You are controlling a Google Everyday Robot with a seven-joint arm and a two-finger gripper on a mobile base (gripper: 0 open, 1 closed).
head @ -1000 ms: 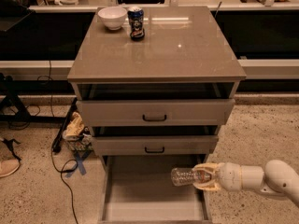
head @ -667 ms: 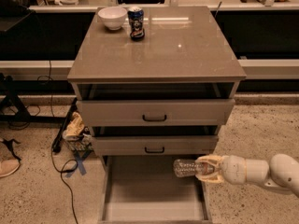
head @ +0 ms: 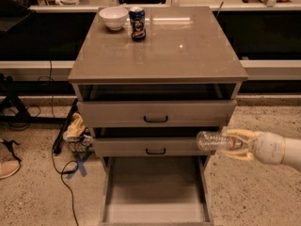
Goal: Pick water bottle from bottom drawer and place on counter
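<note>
Lifted higher and further right than a second ago: tool [head: 232, 144] and water bottle [head: 209, 141], now level with middle drawer [head: 122, 147] front. Pinched at one end by tool, held horizontal, in air above right wall of open bottom drawer [head: 155, 194]. Noted at rear left of tabletop [head: 183, 51]: white bowl [head: 113, 17], blue can [head: 137, 23].
</note>
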